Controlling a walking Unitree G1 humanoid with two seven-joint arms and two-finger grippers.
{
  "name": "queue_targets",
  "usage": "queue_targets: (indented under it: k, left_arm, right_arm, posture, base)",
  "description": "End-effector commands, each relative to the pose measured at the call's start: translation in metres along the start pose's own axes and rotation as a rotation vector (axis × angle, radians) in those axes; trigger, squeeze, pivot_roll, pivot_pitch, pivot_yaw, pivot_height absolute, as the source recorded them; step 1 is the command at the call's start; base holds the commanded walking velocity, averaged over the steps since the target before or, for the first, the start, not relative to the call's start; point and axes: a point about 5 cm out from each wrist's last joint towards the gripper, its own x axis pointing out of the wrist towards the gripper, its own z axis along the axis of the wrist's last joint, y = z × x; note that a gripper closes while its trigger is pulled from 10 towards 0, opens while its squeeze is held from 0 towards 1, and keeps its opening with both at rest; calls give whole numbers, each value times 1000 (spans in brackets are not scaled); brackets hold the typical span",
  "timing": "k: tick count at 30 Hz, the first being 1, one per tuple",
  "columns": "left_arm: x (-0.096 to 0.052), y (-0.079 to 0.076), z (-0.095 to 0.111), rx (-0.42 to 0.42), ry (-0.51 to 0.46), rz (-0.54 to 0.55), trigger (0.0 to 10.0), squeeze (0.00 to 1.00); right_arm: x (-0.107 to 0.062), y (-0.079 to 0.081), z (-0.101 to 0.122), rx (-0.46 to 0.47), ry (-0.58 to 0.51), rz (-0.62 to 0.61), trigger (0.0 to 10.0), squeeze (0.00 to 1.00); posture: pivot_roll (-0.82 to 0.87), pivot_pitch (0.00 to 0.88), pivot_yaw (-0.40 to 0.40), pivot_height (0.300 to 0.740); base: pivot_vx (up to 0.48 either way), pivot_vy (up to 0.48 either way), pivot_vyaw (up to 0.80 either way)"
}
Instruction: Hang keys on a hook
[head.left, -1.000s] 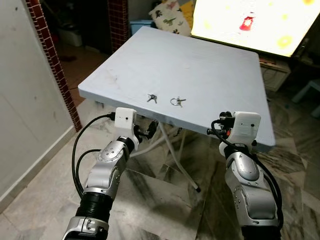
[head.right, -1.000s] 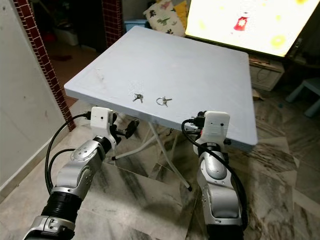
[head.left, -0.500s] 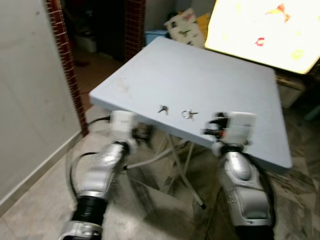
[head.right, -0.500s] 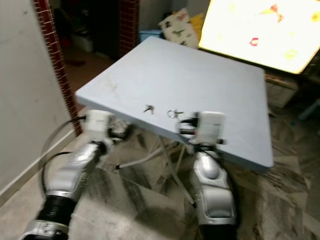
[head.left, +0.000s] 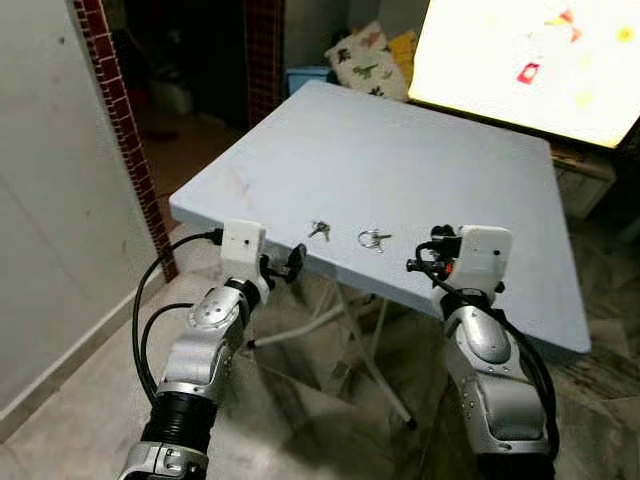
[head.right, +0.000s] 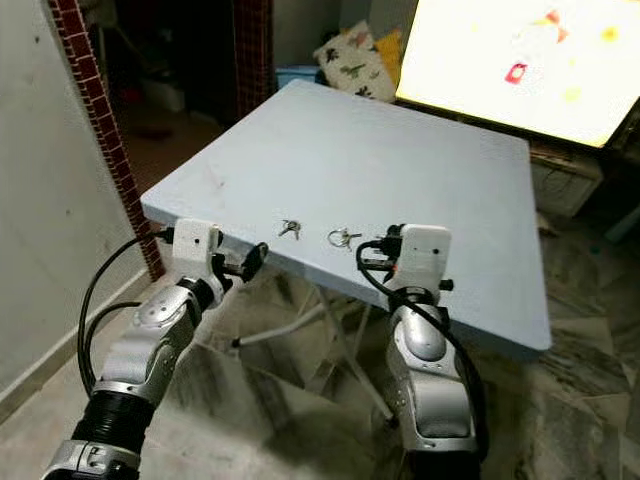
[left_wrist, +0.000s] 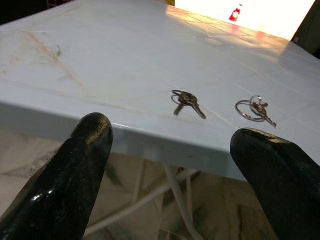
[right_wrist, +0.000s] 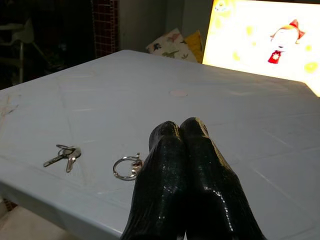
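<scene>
The whole scene has shifted across the last second, so the camera moved with the robot rather than the things: the tabletop (head.left: 420, 160) now sits closer and a little more askew, and the blur of half a second ago has cleared. Both arms have stayed raised at the near edge through that shift. I read this as the approach ending, with the pick-up step about to begin.

2 sets of keys lie near the tabletop's front edge, just beside each other but apart. The keys (head.left: 318, 230) are a small bunch to the left; the ring (head.left: 373, 238), a round loop with a key on it, lies to the right.

The left claw (left_wrist: 175, 165) hovers just short of the edge and slightly above it, its jaws spread wide, aimed at the keys. The right claw (right_wrist: 185, 165) is pressed fully closed on nothing, its tips over the edge just beside the ring.

No hook can be made out, so where the keys must go is not settled yet. Nothing is grasped, so the task is at its start.

No brand, label or writing can be read. The bright screen (head.left: 520, 60) behind shows a cartoon figure, without legible text.
</scene>
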Motion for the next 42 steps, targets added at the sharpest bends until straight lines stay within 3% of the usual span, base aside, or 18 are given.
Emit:
queue_targets:
  k: [1, 13, 18, 21, 26, 29, 38, 42]
  left_arm:
    - [1, -8, 5, 4, -15, -33, 10000, 0]
    - [-2, 0, 10, 55, 8, -64, 10000, 0]
    - [-1, 4, 13, 52, 4, -53, 10000, 0]
    - [-1, 3, 13, 51, 9, -48, 10000, 0]
    - [-3, 2, 7, 40, 40, -39, 10000, 0]
    - [-5, 2, 9, 76, 50, -80, 10000, 0]
    - [2, 11, 21, 92, 28, -46, 10000, 0]
    - [1, 12, 19, 53, 12, 3, 10000, 0]
  right_arm:
    - [1, -8, 4, -23, -19, -46, 10000, 0]
    - [2, -12, -3, 22, -19, -89, 10000, 0]
    - [1, -5, -6, -43, -10, -74, 10000, 0]
    - [-2, -1, -7, 48, 5, 10, 10000, 0]
    - [-1, -7, -3, 113, -25, -40, 10000, 0]
    - [1, -11, -2, 210, -35, -96, 10000, 0]
    - [-1, -6, -4, 223, -28, -92, 10000, 0]
    - [1, -8, -1, 166, -32, -67, 10000, 0]
  posture:
    - [-13, 0, -108, 740]
    - [42, 0, -58, 740]
    - [45, 0, -59, 740]
    - [49, 0, -61, 740]
    - [58, 0, -49, 740]
    - [65, 0, -24, 740]
    - [61, 0, -28, 740]
    - [45, 0, -57, 740]
  base:
    - [0, -431, 0]
    - [0, -462, 0]
    - [0, -58, 0]
    - [0, 0, 0]
    - [0, 0, 0]
    - [0, 0, 0]
    - [0, 0, 0]
    - [0, 0, 0]
